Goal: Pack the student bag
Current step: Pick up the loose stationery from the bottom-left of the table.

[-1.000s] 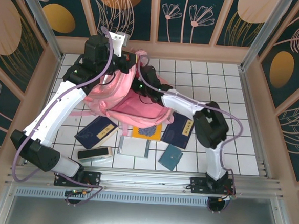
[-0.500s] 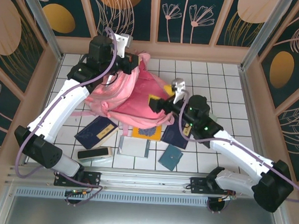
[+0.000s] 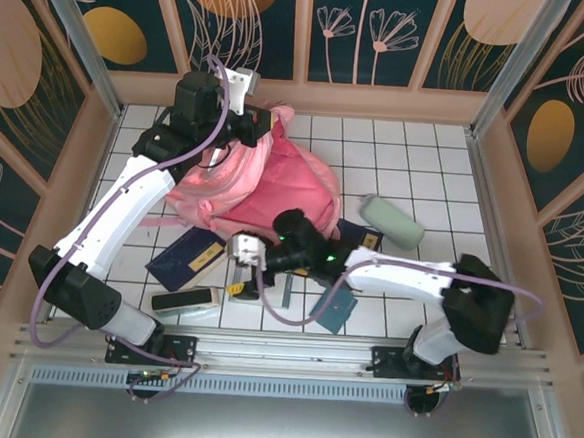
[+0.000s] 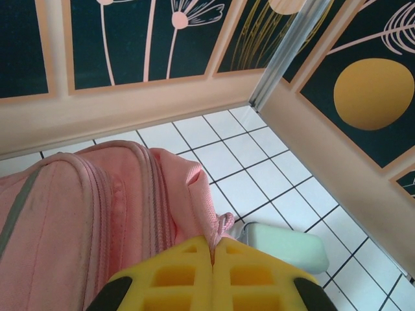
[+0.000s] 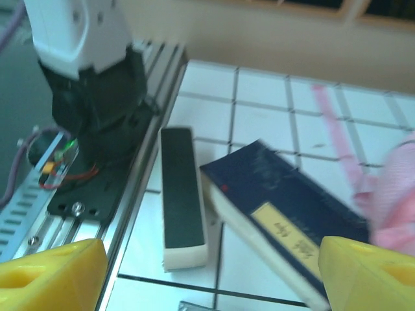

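From above, the left gripper [image 3: 262, 125] pinches the raised top of the slumped pink student bag [image 3: 274, 183], with the right gripper [image 3: 232, 275] beside its near edge; left wrist: jaws shut against zipped pink fabric with 1 grey stripe; right wrist: jaws wide, bag at right.

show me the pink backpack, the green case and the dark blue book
pink backpack [image 3: 290, 179], top view, middle of its fabric body
green case [image 3: 392, 222], top view, middle of its upper side
dark blue book [image 5: 285, 214], right wrist view, middle of its cover
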Tool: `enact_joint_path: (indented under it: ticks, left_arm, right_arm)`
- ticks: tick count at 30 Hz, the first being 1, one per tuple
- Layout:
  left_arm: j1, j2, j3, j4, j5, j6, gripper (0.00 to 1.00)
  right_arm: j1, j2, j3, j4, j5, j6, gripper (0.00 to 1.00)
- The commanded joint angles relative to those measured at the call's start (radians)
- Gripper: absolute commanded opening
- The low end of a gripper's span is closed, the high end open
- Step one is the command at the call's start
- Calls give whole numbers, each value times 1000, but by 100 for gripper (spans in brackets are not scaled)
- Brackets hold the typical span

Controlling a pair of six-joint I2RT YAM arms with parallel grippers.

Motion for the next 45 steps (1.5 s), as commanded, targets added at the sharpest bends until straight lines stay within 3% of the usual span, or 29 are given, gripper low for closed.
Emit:
enact_joint_path:
  ticks: [1, 8, 24, 28, 32, 35, 45]
  left_arm:
    - [9, -56, -13, 101, 16, -16, 0]
    - [8, -72, -35, 114, 14, -15, 0]
    - [9, -94, -59, 124, 5, -10, 0]
    - [9, -95, -60, 126, 8, -12, 0]
    - [9, -103, -67, 131, 14, -15, 0]
    - [9, -112, -74, 134, 12, -13, 0]
    - [8, -126, -83, 140, 2, -9, 0]
  right_arm:
    - [2, 125, 97, -25, -73, -106, 86]
    - [8, 362, 217, -32, -103, -90, 84]
    - [112, 522, 291, -26, -61, -103, 83]
    - [130, 573, 341, -53, -51, -101, 72]
    - [136, 605, 357, -37, -14, -85, 70]
    - [141, 633, 383, -61, 23, -95, 62]
    - [136, 557, 347, -60, 101, -70, 13]
